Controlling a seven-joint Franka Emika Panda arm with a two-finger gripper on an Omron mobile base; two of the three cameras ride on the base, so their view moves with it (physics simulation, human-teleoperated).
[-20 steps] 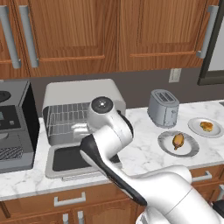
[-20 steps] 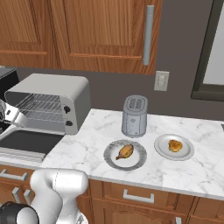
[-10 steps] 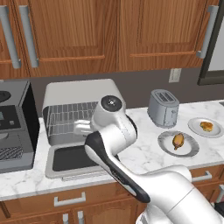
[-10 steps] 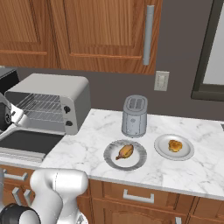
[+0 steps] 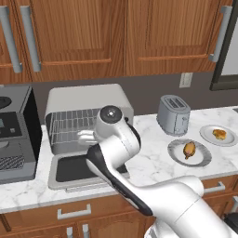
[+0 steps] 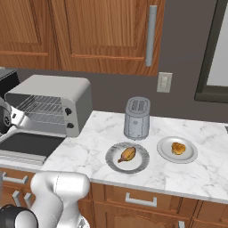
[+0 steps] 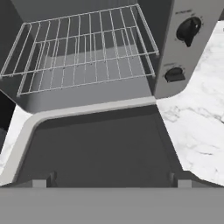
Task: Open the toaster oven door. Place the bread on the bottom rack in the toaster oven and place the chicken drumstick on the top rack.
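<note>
On the white marbled desk (image 6: 187, 176) stands one large pale grey toaster oven (image 5: 88, 100) with a rounded top and two black knobs (image 7: 188, 29) on its right side. Its one door (image 5: 79, 168), a grey-framed panel with a dark glass window, lies folded down flat in front of the cavity. Inside, two silver wire racks are counted: the top rack (image 7: 83, 37) and the bottom rack (image 7: 87, 72), both bare. My end effector (image 5: 86, 137) hangs just before the oven mouth, above the lowered door; its jaws stand wide apart and grip nothing. To the right of the oven stands one small silver two-slot toaster (image 6: 136, 117). Two round grey plates sit near it: the nearer plate (image 6: 139, 164) carries one elongated orange-brown chicken drumstick (image 6: 128, 154), the farther plate (image 6: 189, 156) carries one small golden-yellow bread piece (image 6: 178, 148). At the left stands one dark grey coffee machine (image 5: 16, 135).
</note>
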